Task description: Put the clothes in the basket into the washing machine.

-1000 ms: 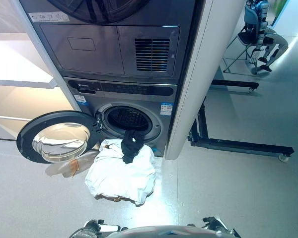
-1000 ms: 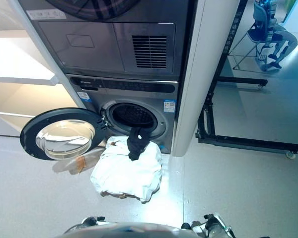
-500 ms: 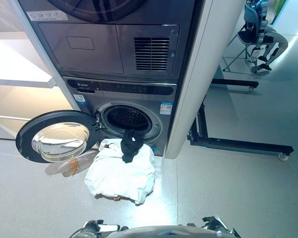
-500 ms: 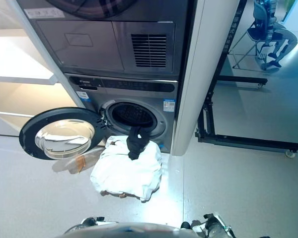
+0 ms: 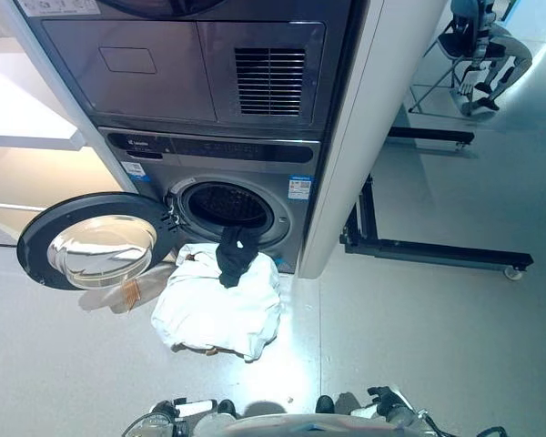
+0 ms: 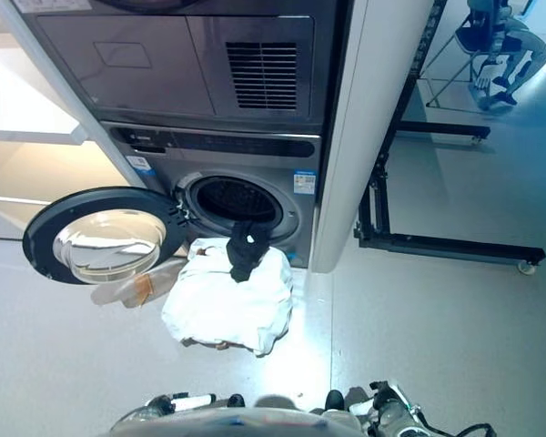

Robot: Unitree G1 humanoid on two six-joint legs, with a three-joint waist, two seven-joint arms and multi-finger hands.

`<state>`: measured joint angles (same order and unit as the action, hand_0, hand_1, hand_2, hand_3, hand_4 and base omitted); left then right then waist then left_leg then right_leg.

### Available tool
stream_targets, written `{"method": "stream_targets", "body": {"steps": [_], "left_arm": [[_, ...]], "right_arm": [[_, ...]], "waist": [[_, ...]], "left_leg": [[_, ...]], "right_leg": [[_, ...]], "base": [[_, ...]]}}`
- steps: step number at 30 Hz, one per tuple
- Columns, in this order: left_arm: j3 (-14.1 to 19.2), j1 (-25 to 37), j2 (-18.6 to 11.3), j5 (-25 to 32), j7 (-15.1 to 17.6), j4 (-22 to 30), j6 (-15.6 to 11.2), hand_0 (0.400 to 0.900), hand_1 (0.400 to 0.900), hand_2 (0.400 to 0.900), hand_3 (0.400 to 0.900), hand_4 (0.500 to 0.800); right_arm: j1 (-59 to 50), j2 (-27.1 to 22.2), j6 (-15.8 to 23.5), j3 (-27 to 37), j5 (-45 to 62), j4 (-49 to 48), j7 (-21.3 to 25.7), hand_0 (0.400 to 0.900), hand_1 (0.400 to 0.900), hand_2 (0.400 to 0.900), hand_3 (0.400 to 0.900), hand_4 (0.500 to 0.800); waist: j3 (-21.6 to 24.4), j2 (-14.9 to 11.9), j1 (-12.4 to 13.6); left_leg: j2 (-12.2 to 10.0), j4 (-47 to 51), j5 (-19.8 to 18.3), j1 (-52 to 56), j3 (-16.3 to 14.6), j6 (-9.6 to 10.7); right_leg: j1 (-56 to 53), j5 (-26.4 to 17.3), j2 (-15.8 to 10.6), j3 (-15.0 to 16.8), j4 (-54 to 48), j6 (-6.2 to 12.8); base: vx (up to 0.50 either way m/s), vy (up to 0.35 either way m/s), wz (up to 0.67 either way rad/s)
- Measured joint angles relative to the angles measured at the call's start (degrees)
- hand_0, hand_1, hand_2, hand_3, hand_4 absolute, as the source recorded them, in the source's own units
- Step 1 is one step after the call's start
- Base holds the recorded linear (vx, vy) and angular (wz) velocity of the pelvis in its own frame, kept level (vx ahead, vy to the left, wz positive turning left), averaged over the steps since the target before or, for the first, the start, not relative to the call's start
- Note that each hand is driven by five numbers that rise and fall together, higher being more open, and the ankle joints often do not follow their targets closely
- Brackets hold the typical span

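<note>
The grey washing machine (image 5: 223, 205) stands low in a stacked unit, its drum dark inside. Its round door (image 5: 91, 250) is swung wide open to the left. On the floor right in front of the drum sits the basket, covered by a bulging white cloth (image 5: 214, 314). A black garment (image 5: 234, 257) lies on the top of that heap, at the drum's lower rim. My left hand (image 5: 168, 414) and right hand (image 5: 389, 405) show only at the bottom edge, far from the laundry.
A second grey appliance (image 5: 191, 64) is stacked above the washer. A white panel (image 5: 346, 155) runs down its right side. A black wheeled frame (image 5: 428, 250) lies on the floor to the right. White shelves (image 5: 27, 137) stand at the left. A tan object (image 5: 127, 293) lies under the door.
The whole view has shifted a little up and to the left, so the camera has moved. The laundry, door and machine have not moved.
</note>
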<state>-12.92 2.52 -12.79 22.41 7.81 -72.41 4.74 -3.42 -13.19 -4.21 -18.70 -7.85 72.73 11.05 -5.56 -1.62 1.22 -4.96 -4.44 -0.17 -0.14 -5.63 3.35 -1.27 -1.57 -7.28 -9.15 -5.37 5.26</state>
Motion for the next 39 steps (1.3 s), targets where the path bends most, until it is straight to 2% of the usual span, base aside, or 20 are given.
{"method": "stream_targets", "body": {"steps": [2,4,8,10,11,12,14,15,17,18,23,25,27,28,30,33,35,37,38,39], "left_arm": [[2.07,0.95,-0.63,1.79,0.01,-1.03,-0.33,0.9,0.9,0.9,0.9,0.8],[4.42,1.54,-1.0,4.21,-0.14,-1.42,-1.07,0.9,0.9,0.9,0.9,0.8],[5.42,2.68,0.48,6.5,-0.05,-1.58,-1.4,0.9,0.9,0.9,0.9,0.8],[6.15,2.78,1.29,6.99,0.45,-2.78,-1.51,0.9,0.9,0.9,0.9,0.8],[6.23,2.06,2.07,6.98,0.8,-3.12,-1.46,0.9,0.9,0.9,0.9,0.8],[7.16,1.55,2.12,6.99,0.91,-3.15,-1.41,0.9,0.9,0.9,0.9,0.8],[7.39,0.59,1.17,6.88,1.0,-2.73,-1.6,0.9,0.9,0.9,0.9,0.8],[7.38,0.34,0.84,6.88,1.0,-2.56,-1.76,0.9,0.9,0.9,0.9,0.8],[7.45,0.04,0.43,6.75,0.99,-2.62,-1.91,0.9,0.9,0.9,0.9,0.8],[7.61,-0.06,0.39,6.67,0.96,-2.59,-2.11,0.9,0.9,0.9,0.9,0.8],[7.73,2.16,0.25,4.26,0.13,-1.41,-2.51,0.9,0.9,0.9,0.9,0.8],[7.69,2.38,0.43,3.27,-0.45,-1.42,-2.58,0.9,0.9,0.9,0.9,0.8],[7.6,2.91,0.36,2.22,-1.03,-1.47,-2.79,0.9,0.9,0.9,0.9,0.8],[7.34,3.18,-0.27,2.15,-1.04,-1.42,-3.2,0.9,0.9,0.9,0.9,0.8],[5.4,3.52,-2.01,2.04,-0.92,-1.42,-3.8,0.9,0.9,0.9,0.9,0.8],[1.87,8.51,-3.16,2.16,0.42,-1.41,-4.11,0.9,0.9,0.9,0.9,0.8],[-0.61,12.63,-3.42,2.04,2.05,-1.28,-5.15,0.9,0.9,0.9,0.9,0.8],[-2.07,16.25,-3.9,0.89,3.97,-0.03,-5.88,0.9,0.9,0.9,0.9,0.8],[-2.77,17.95,-4.23,0.7,5.16,1.22,-5.98,0.9,0.9,0.9,0.9,0.8],[-3.78,18.91,-4.62,0.88,6.19,2.29,-6.19,0.9,0.9,0.9,0.9,0.8]], "right_arm": [[-1.61,0.06,-0.13,-0.09,-0.07,0.11,-0.05,0.9,0.9,0.9,0.9,0.8],[-3.18,-0.37,-0.48,-0.29,-0.21,0.4,0.01,0.9,0.9,0.9,0.9,0.8],[-3.61,-2.97,-0.87,-0.31,-0.2,3.46,0.07,0.9,0.9,0.9,0.9,0.8],[-2.71,-3.64,-0.87,-0.28,-0.18,3.68,0.03,0.9,0.9,0.9,0.9,0.8],[-2.17,-4.16,-0.83,-0.24,-0.18,3.66,0.03,0.9,0.9,0.9,0.9,0.8],[-1.55,-3.58,-0.72,-0.22,-0.21,3.63,0.17,0.9,0.9,0.9,0.9,0.8],[-0.25,-1.54,-0.16,-0.2,-0.22,3.72,0.11,0.9,0.9,0.9,0.9,0.8],[0.14,-0.53,0.21,-0.2,-0.27,3.72,0.1,0.9,0.9,0.9,0.9,0.8],[0.65,0.91,0.72,-0.21,-0.83,3.71,0.12,0.9,0.9,0.9,0.9,0.8],[0.94,1.26,0.69,-0.2,-1.27,3.74,0.25,0.9,0.9,0.9,0.9,0.8],[-0.76,1.12,1.04,0.02,-1.07,3.79,1.11,0.9,0.9,0.9,0.9,0.8],[-2.1,0.93,1.15,0.45,-0.94,3.24,1.52,0.9,0.9,0.9,0.9,0.8],[-1.99,0.65,1.31,1.07,-0.18,2.54,2.38,0.9,0.9,0.9,0.9,0.8],[-1.2,0.94,1.45,1.36,0.27,2.35,2.55,0.9,0.9,0.9,0.9,0.8],[-1.14,1.01,2.05,2.08,1.71,0.63,2.75,0.9,0.9,0.9,0.9,0.8],[-3.87,-0.64,2.5,2.0,2.38,0.25,3.23,0.9,0.9,0.9,0.9,0.8],[-5.53,-2.16,2.39,1.37,2.84,0.41,3.25,0.9,0.9,0.9,0.9,0.8],[-6.44,-2.33,1.77,0.03,4.02,1.45,3.06,0.9,0.9,0.9,0.9,0.8],[-5.66,-1.83,1.14,-0.19,4.29,1.39,2.39,0.9,0.9,0.9,0.9,0.8],[-5.08,-1.66,0.48,-0.81,4.43,1.53,1.91,0.9,0.9,0.9,0.9,0.8]], "waist": [[-1.73,-1.3,0.33],[-3.34,-2.9,1.13],[-4.67,-1.07,2.52],[-4.6,0.13,2.91],[-4.41,2.11,3.15],[-5.0,1.73,3.34],[-4.65,0.2,3.74],[-4.38,-0.28,3.97],[-3.86,-1.15,3.99],[-3.41,-1.64,4.04],[-2.47,-2.78,3.8],[-2.18,-0.74,3.14],[-2.65,0.69,1.91],[-2.64,0.69,1.25],[-2.07,-0.81,0.12],[-4.03,0.09,-2.14],[-6.86,0.77,-4.53],[-9.49,0.16,-5.84],[-9.9,-1.43,-6.22],[-10.82,-2.3,-5.8]], "left_leg": [[0.21,-8.84,0.07,-4.25,0.44,0.19],[0.41,-20.63,0.03,-11.54,0.97,2.47],[3.13,-8.04,-0.52,-12.49,-1.42,2.88],[4.22,-1.0,-0.45,-11.29,-2.04,2.71],[3.61,1.79,0.0,-9.75,-2.16,2.07],[3.63,2.12,2.42,-8.51,-3.34,-0.03],[4.1,2.1,2.72,-7.34,-5.34,-0.47],[4.31,1.97,2.96,-6.88,-5.61,-0.83],[5.34,1.87,2.97,-5.69,-5.5,-3.91],[5.96,1.87,2.58,-5.21,-5.43,-4.53],[7.04,-0.5,0.59,-5.41,-4.95,-5.12],[4.89,0.6,0.41,-4.18,-5.36,-4.95],[3.28,2.69,0.44,-1.07,-4.14,-5.29],[3.76,3.21,-0.04,0.05,-3.47,-5.85],[5.06,4.21,-0.28,0.48,-3.2,-6.17],[5.44,3.52,0.04,-1.77,-1.02,-6.25],[5.94,1.85,0.11,-4.07,2.19,-6.12],[6.81,-1.9,-1.1,-6.65,2.76,-4.46],[7.58,-4.3,-2.56,-7.52,2.05,-3.42],[7.38,-8.54,-5.0,-9.03,1.99,-2.3]], "right_leg": [[-0.08,0.02,-0.16,1.46,0.0,-1.23],[-0.04,-0.42,-1.19,3.73,0.07,-2.69],[-0.1,-0.41,-1.82,3.93,0.02,-2.67],[-0.32,0.12,-1.62,4.12,-0.01,-1.8],[-0.99,0.5,-0.4,4.21,-0.02,-0.98],[-2.29,0.95,-0.38,4.7,0.01,-0.27],[-3.05,2.28,-1.0,3.54,1.61,0.01],[-3.1,3.45,-0.98,3.47,2.71,-0.21],[-4.88,4.75,-1.59,3.29,2.11,0.81],[-5.63,5.06,-2.11,2.95,1.65,1.19],[-6.52,6.17,-2.5,1.73,2.91,2.11],[-2.46,7.28,-0.95,0.61,12.73,2.23],[3.2,7.92,-0.82,1.21,28.27,2.03],[5.83,8.82,-1.76,1.99,33.86,1.72],[10.9,9.33,-3.03,3.51,35.67,1.07],[18.44,8.86,-2.99,4.95,27.88,1.09],[21.92,7.22,-2.71,8.94,22.55,1.48],[24.8,4.94,-3.46,10.54,22.91,0.72],[24.35,2.28,-4.01,10.12,22.64,-0.77],[24.09,-0.54,-3.96,10.21,23.1,-0.41]], "base": [[0.1,-0.005,-0.39],[0.18,0.071,-0.42],[0.25,0.075,-0.17],[0.25,0.096,-0.05],[0.24,0.129,-0.02],[0.28,0.151,0.01],[0.25,0.103,0.01],[0.28,0.095,0.06],[0.29,0.098,0.08],[0.25,0.087,0.05],[0.22,0.101,0.07],[0.19,0.111,0.19],[0.18,0.04,0.29],[0.13,-0.017,0.33],[-0.01,-0.065,0.37],[-0.1,-0.135,0.72],[-0.07,-0.123,0.5],[-0.08,-0.123,0.11],[-0.11,-0.118,0.08],[-0.15,-0.07,0.07]]}}
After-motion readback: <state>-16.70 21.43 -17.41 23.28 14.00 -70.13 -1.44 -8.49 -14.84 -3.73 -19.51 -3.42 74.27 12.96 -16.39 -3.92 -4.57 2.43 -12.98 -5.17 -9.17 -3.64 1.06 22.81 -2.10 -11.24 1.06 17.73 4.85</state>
